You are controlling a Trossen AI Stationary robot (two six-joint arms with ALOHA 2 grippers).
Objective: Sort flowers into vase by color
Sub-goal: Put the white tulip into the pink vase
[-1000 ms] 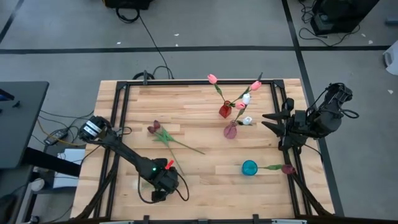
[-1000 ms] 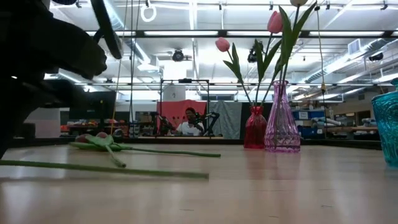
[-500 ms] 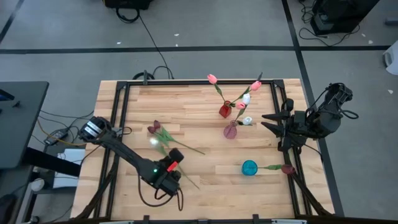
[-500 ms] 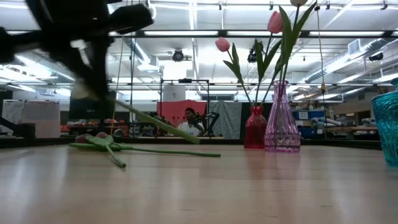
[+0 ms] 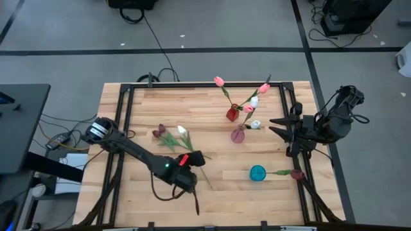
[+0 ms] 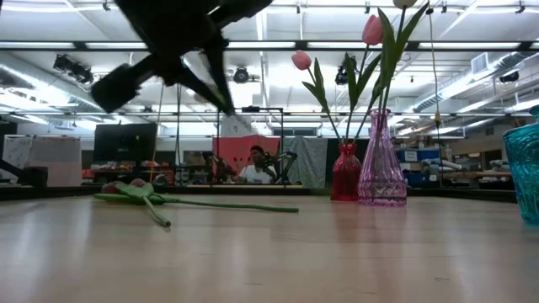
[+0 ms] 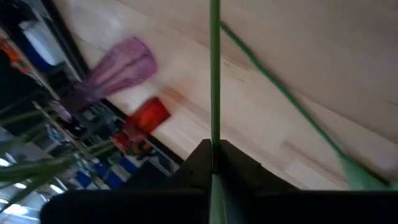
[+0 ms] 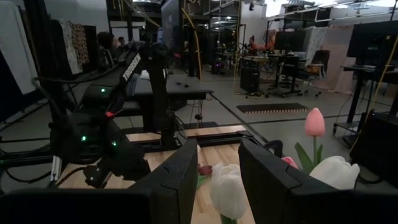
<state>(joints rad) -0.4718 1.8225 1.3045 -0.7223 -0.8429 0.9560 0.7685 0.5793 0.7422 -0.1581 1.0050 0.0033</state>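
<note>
My left gripper (image 5: pixel 195 158) is over the table's near middle, shut on a white tulip (image 5: pixel 182 131). The tulip's thin green stem (image 7: pixel 214 81) runs past the fingers. A maroon tulip (image 5: pixel 160 131) lies flat on the table beside it and also shows in the low view (image 6: pixel 135 194). Pink and white tulips stand in a red vase (image 5: pixel 232 114) and a purple vase (image 5: pixel 238 135). A maroon tulip (image 5: pixel 297 174) lies with its stem end in a teal vase (image 5: pixel 257 173). My right gripper (image 5: pixel 273 125) waits open at the table's right side. My left gripper pinches the white tulip's stem (image 7: pixel 214 127) between its two fingers, partway along its length. The fingers lie across the stem. The tulip is lifted clear of the table, with its head (image 5: pixel 182 131) toward the far side and its lower stem end (image 5: pixel 209 185) toward the near right.
The three vases stand in the table's right half, red and purple close together at the far middle, teal nearer the front. A black metal frame (image 5: pixel 125 115) runs along the table's edges. Bare wood lies at the near middle (image 5: pixel 225 192).
My left gripper has risen from near the table's front edge and gone toward the right and far side, toward the vases. The white tulip, which lay flat on the table, is lifted clear and has swung with its head toward the far side.
</note>
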